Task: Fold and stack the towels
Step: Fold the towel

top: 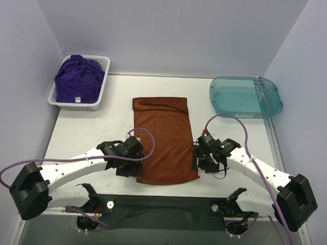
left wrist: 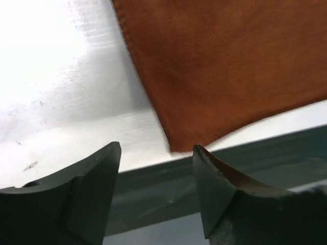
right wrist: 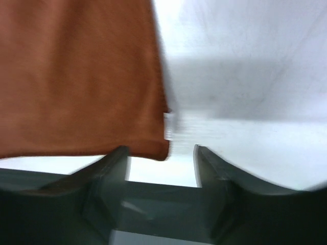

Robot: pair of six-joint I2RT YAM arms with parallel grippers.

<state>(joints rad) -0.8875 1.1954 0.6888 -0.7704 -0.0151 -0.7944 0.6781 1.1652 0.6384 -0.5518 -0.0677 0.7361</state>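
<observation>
At the middle of the bench (top: 93, 128), the rust-orange towel (top: 164, 139) lies spread flat, its long sides running from 12 o'clock to 6 o'clock. Its far hem is a little rumpled and its near hem sits close to the bench's near edge.

My left jaws hang at the towel's 7 o'clock corner. They stand apart with nothing between them. In the left wrist view the two dark fingers (left wrist: 92, 194) frame that corner, which lies just beyond the gap.

My right jaws sit at the towel's right edge, about 4 o'clock. They are apart too and grip nothing. The right wrist view is blurred. It shows the near right corner just above one of the fingers (right wrist: 110, 173), and I cannot tell whether cloth and finger touch.

Toward 10 o'clock, well apart from the orange towel, stands the white slotted basket (top: 103, 80). The purple towels (top: 78, 81) are heaped inside it, crumpled and reaching up to its rim, with a small white tag showing at the near side. I cannot count them.

Toward 2 o'clock stands the translucent teal tray (top: 245, 96), its pale floor showing through the plastic and its near rim just beyond my right arm's cable (top: 244, 130).
</observation>
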